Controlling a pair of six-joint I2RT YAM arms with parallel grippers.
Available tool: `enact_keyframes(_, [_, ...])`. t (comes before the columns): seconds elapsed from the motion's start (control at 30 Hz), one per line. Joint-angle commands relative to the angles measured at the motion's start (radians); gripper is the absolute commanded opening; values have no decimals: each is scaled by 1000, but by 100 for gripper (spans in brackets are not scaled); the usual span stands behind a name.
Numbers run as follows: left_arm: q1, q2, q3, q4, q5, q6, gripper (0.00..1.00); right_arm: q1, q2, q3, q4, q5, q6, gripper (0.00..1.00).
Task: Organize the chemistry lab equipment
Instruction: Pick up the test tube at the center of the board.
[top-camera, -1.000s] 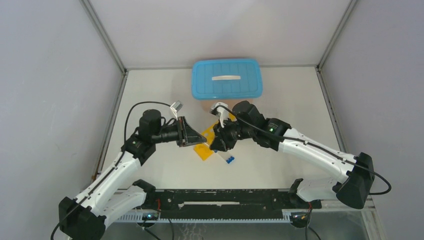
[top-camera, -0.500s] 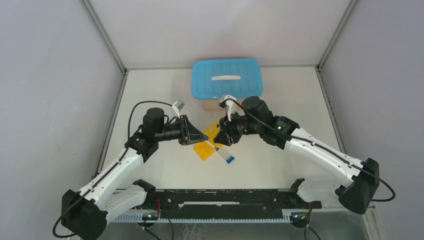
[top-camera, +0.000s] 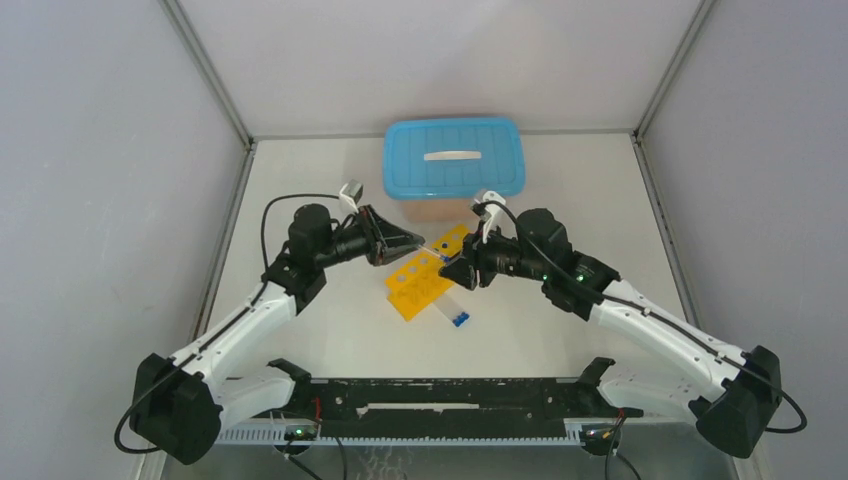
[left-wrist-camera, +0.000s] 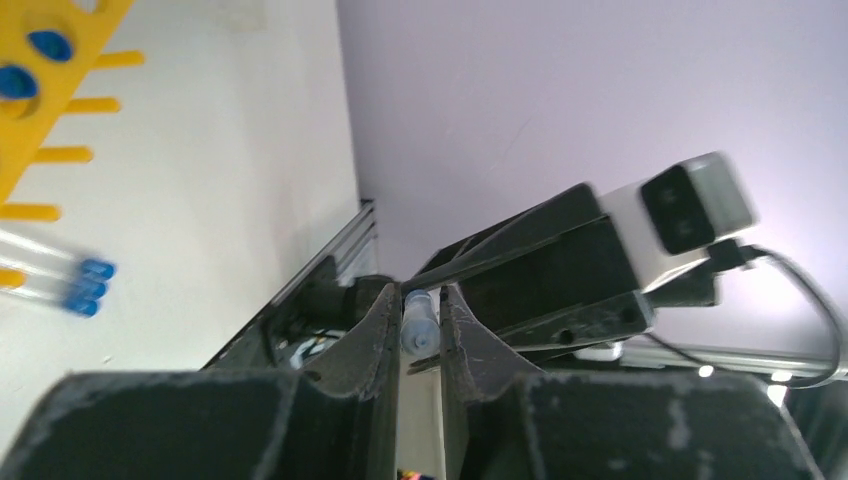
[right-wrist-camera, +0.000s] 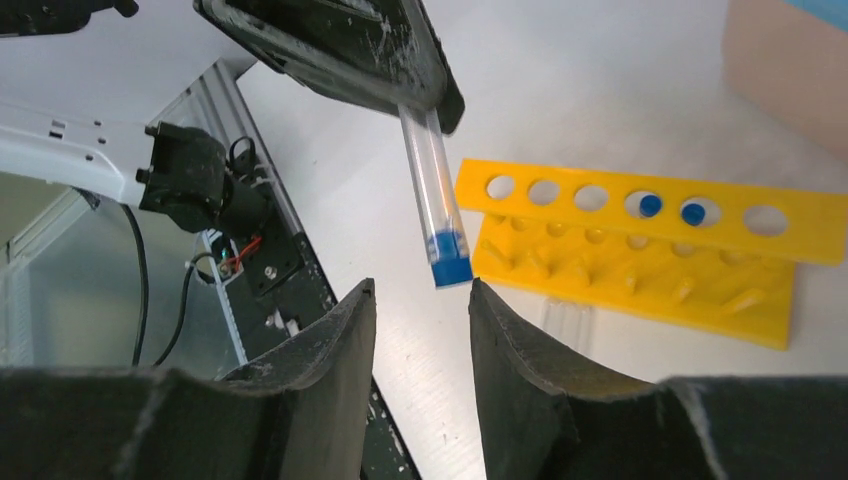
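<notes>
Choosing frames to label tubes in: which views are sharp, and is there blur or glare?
Top external: even light, soft shadows, no glare, but everything is small. Left wrist: soft, with the loose tubes on the table smeared. Right wrist: sharpest, with the held tube and yellow rack both crisp.

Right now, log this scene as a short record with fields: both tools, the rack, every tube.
left tool: shut on a clear blue-capped tube, cap end pointing away from it
right tool: open, holding nothing; the held tube's cap sits just off its fingertips
yellow rack: on the table, between the two tools
racked tubes: two, in neighbouring holes
loose tubes: three, lying side by side on the table next to the rack
blue-lidded box: lid on, beyond the rack
</notes>
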Motion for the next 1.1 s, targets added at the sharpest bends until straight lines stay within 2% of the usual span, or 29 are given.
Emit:
enact_keyframes(0.0, [9, 22, 21, 242, -40, -177, 11, -14, -74, -40, 161, 72, 66, 47])
enact_keyframes(0.17, [9, 36, 15, 289, -30, -208, 11, -33, -104, -75, 211, 111, 88, 47])
enact_keyframes(0.7, [9, 19, -74, 402, -50, -294, 11, -100, -112, -150, 447, 56, 245, 46])
enact_keyframes(1.07, [9, 37, -97, 487, -63, -355, 11, -114, -111, -169, 495, 20, 290, 46])
